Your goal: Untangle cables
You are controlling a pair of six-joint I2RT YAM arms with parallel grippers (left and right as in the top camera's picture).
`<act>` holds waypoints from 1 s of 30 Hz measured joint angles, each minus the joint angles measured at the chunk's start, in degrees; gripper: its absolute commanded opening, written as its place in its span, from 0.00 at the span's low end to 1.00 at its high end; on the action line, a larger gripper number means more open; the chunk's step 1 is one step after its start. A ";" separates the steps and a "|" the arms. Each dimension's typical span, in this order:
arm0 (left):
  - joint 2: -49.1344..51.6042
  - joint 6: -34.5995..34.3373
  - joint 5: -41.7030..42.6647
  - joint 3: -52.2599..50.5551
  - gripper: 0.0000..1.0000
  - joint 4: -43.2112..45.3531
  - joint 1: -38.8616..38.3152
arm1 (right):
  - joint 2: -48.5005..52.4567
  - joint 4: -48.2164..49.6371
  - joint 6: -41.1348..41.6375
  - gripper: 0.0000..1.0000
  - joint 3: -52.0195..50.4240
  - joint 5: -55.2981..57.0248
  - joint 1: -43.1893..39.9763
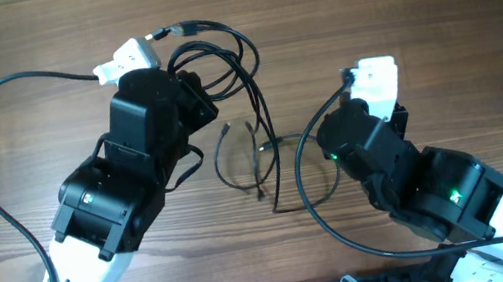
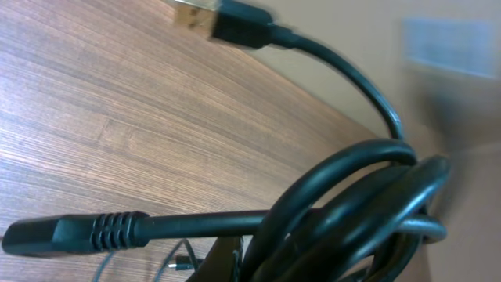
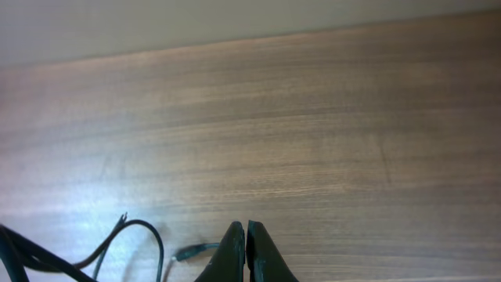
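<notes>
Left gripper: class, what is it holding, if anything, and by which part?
The left gripper seems to hold the cables by their coiled loops, not a plug; its fingers are hidden.

The overhead view looks straight down on the desk [image 1: 432,1] from well above, with both arms [image 1: 126,181] reaching in from the lower edge. The left wrist view sits tilted and very near the cables [image 2: 352,211], which fill much of it. The right wrist view looks low across the desk past its gripper [image 3: 247,251], and the loose cables at its lower left also lie in the overhead's middle.
</notes>
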 measured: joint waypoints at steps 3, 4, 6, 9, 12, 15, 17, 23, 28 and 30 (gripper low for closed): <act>0.00 2.73 -0.07 0.00 0.04 -0.63 0.00 | 0.00 1.46 1.64 0.04 0.00 0.61 0.00; 0.00 3.74 0.07 0.02 0.04 -1.05 0.00 | 0.00 2.71 1.09 0.04 0.00 0.46 0.00; 0.00 7.37 1.46 0.02 0.04 -1.73 0.02 | 0.00 8.59 -3.63 0.05 0.02 -1.77 0.00; 0.00 14.32 5.53 0.00 0.04 -2.38 0.00 | -0.02 17.92 -18.18 0.17 0.00 -13.33 -0.04; 0.00 21.11 9.86 0.02 0.04 -2.51 0.00 | -0.02 20.98 -31.23 0.19 0.00 -25.77 0.00; 0.00 25.46 12.98 0.00 0.04 -2.51 0.00 | -0.02 21.05 -40.57 0.19 0.00 -34.45 0.00; 0.00 27.54 15.06 0.02 0.04 -2.49 0.00 | -0.02 21.05 -43.58 0.19 0.00 -36.98 0.00; 0.00 31.43 20.57 0.02 0.04 -2.47 0.00 | -0.02 21.05 -48.26 0.10 0.00 -39.47 0.00; 0.00 31.85 21.44 0.00 0.04 -2.47 0.00 | 0.00 21.05 -48.78 0.04 0.00 -38.16 0.00; 0.00 32.00 21.44 0.00 0.04 -2.47 0.00 | 0.02 21.05 -48.81 0.04 0.00 -37.97 0.00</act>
